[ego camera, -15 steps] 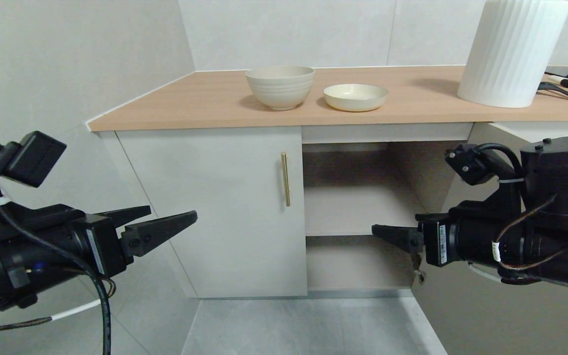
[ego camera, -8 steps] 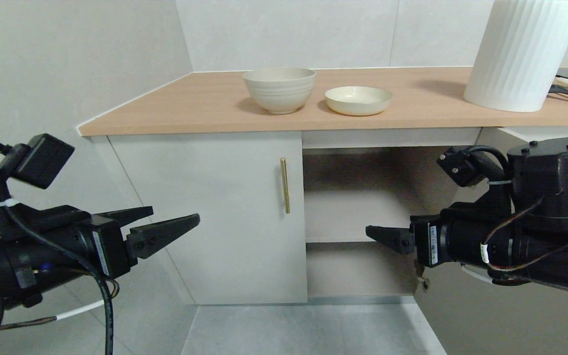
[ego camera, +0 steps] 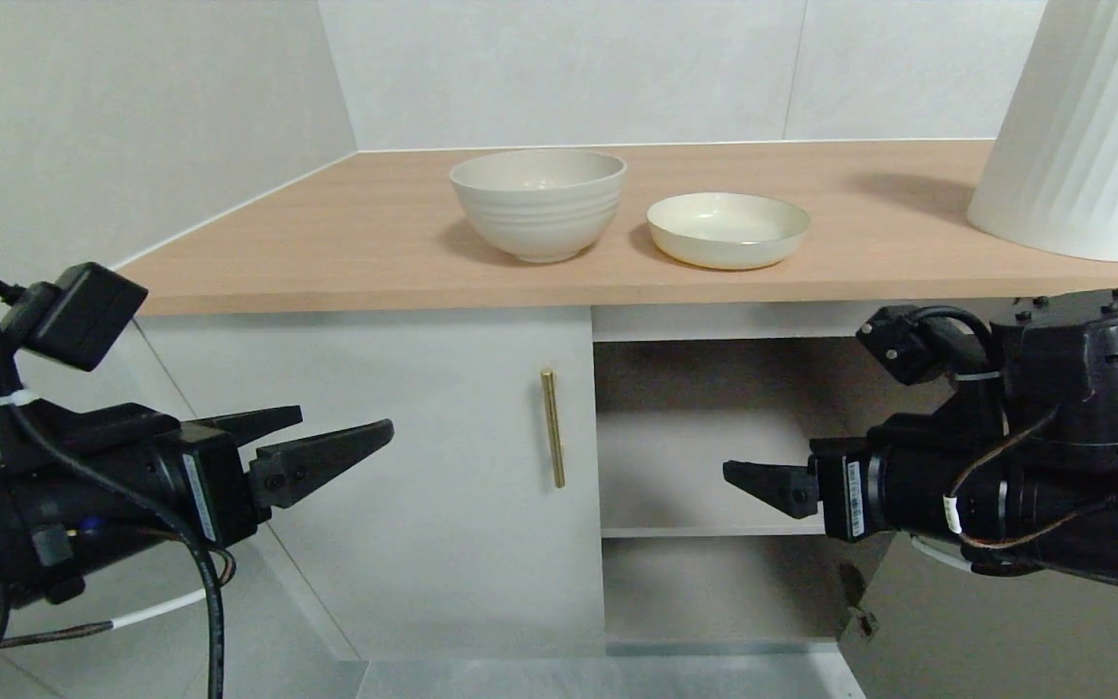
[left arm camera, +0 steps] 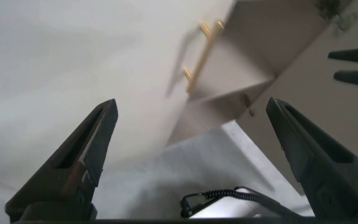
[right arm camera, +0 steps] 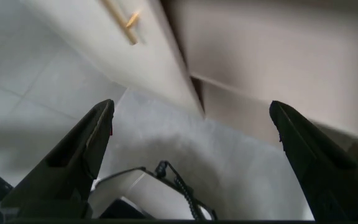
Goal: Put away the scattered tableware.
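- Head view: your left gripper [ego camera: 344, 419] and right gripper [ego camera: 743, 476] are open and empty. The bowl [ego camera: 538, 202] and dish [ego camera: 727, 228] sit on the desk [ego camera: 326, 252], above and beyond both. Rise clear of the desk edge before taking a rim. The wrist stickers [ego camera: 855, 485] are unreadable.
- Left wrist view: jaws wide, door handle [left arm camera: 199, 53] ahead.
- Right wrist view: jaws wide, open cupboard [right arm camera: 278, 56] ahead.

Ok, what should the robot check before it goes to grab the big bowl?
1. Left gripper open, nothing in it: ok.
2. Right gripper open, nothing in it: ok.
3. Bowl upright on the counter, apart from the small dish: ok.
4. Cupboard right side open, shelf showing: ok.
5. Grippers up at bowl height: not ok, both hang below the counter edge.
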`<state>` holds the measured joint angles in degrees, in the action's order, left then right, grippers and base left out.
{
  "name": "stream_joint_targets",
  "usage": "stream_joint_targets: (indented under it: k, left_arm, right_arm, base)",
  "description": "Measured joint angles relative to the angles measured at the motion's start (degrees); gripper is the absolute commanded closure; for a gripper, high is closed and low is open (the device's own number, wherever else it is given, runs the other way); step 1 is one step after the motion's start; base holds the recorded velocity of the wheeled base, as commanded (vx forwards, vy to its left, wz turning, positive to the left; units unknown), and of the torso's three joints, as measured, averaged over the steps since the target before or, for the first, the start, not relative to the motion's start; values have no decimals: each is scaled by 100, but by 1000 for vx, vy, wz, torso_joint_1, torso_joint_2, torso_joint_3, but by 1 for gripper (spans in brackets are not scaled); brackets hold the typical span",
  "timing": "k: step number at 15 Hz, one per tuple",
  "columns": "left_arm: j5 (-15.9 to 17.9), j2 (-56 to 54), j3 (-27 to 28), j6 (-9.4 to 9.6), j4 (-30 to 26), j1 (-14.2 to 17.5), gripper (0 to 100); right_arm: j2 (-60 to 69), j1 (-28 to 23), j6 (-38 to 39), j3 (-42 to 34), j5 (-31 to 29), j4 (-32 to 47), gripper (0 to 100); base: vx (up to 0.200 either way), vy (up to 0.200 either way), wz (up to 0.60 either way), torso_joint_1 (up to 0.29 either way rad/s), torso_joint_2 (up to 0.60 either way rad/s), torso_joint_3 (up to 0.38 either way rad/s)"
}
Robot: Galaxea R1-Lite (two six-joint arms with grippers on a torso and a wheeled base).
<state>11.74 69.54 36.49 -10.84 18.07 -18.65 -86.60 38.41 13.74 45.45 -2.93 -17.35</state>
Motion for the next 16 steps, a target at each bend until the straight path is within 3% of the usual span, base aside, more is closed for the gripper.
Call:
stream_joint_targets:
  k: [7,11,16]
  left_arm:
    - [13,4,0,-24,0,0,0]
    - [24,9,-13,-32,-1,0,0]
    - [22,124,-9,-27,10,83,0]
  right_arm:
    - [-16,119,-171,-69,-29,5,0]
    - [-30,122,-171,-72,-33,11,0]
    - [-66,119,-169,-72,-40,2,0]
  base:
    - [0,0,0,2,-8,-5]
    - [0,0,0,63,-243,-244]
    - [0,0,0,173,-506,-295]
